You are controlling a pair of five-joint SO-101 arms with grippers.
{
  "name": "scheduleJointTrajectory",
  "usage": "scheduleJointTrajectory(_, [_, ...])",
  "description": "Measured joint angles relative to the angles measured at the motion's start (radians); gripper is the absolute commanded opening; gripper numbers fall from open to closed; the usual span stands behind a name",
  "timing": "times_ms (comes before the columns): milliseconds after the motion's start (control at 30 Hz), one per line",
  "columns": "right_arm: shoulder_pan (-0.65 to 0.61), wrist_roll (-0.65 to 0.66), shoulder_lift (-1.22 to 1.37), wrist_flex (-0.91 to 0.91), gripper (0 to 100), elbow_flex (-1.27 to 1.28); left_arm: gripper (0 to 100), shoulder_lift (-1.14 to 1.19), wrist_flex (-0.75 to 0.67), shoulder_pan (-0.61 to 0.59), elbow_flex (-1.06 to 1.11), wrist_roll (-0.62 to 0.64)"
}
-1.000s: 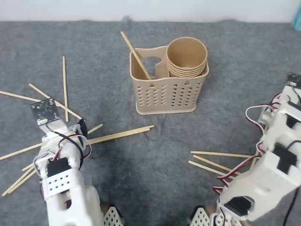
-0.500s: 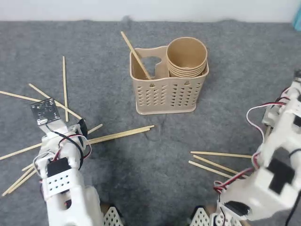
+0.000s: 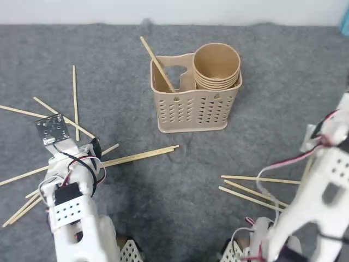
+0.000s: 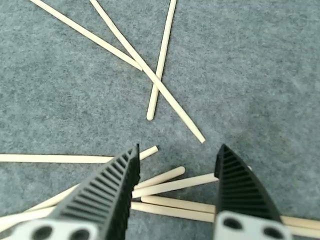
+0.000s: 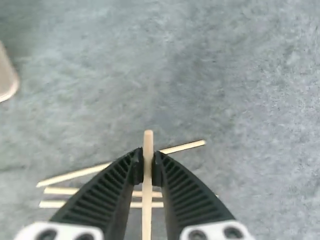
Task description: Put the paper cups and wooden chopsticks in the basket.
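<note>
On the grey felt desk (image 3: 109,54), a beige perforated plastic basket (image 3: 191,112) holds stacked brown paper cups (image 3: 216,65) and one slanted wooden chopstick (image 3: 157,64).
From above, loose wooden chopsticks (image 3: 139,156) lie scattered around the left arm (image 3: 71,191), with a smaller group of chopsticks (image 3: 256,179) beside the right arm (image 3: 327,180). At the left wrist, the left hand (image 4: 177,155) hangs spread over clustered chopsticks (image 4: 170,185). At the right wrist, the right hand (image 5: 148,157) is pinching a single pale chopstick (image 5: 148,140), with others lying on the desk beyond.

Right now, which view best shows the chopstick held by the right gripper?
Right wrist view: the chopstick is clamped in the shut right gripper. In the high view, that arm covers most of it. The left wrist view looks at other loose chopsticks.
</note>
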Motion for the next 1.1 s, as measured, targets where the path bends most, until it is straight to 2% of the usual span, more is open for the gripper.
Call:
scheduleJointTrajectory(267, [-0.216, -0.13, -0.359, 0.006, 0.8, 0.077, 23, 0.0, 0.0, 0.0, 0.0, 0.0])
scheduleJointTrajectory(433, [-0.327, -0.212, -0.463, -0.126, 0.8, 0.077, 23, 0.0, 0.0, 0.0, 0.0, 0.0])
scheduleJointTrajectory(600, [-0.419, -0.276, -0.465, -0.339, 0.8, 0.078, 23, 0.0, 0.0, 0.0, 0.0, 0.0])
scheduleJointTrajectory(833, [-0.624, -0.296, -0.456, -0.703, 0.8, 0.078, 23, 0.0, 0.0, 0.0, 0.0, 0.0])
scheduleJointTrajectory(1100, [-0.73, -0.296, -0.391, -1.122, 0.8, 0.043, 23, 0.0, 0.0, 0.0, 0.0, 0.0])
